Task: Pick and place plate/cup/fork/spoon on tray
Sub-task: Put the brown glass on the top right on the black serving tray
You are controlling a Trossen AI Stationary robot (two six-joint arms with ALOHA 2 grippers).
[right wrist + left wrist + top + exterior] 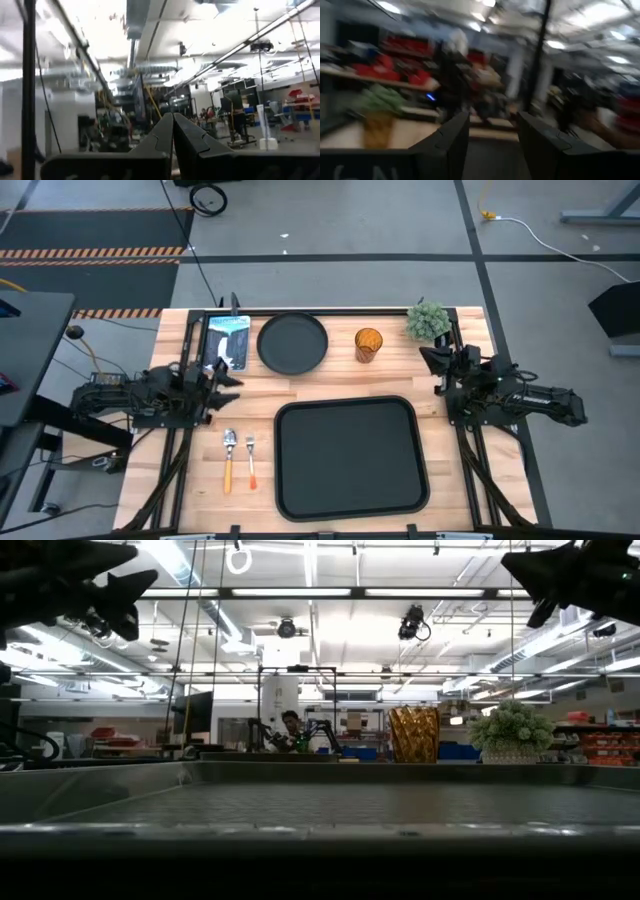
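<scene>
The black rectangular tray (350, 458) lies at the table's near middle and fills the foreground of the low view (320, 805). The round black plate (292, 343) and the amber cup (368, 345) stand near the far edge; the cup also shows in the low view (413, 734). The spoon (229, 458) and the fork (251, 462) lie side by side left of the tray, handles toward the near edge. My left gripper (230, 377) is open and empty above the table's left side (492, 145). My right gripper (432, 360) is shut and empty at the right side (173, 135).
A small potted plant (428, 320) stands at the far right corner, close to my right gripper. A flat blue, dark and white book or card lies at the far left, beside the plate. A person shows in the room beyond the table (291, 726).
</scene>
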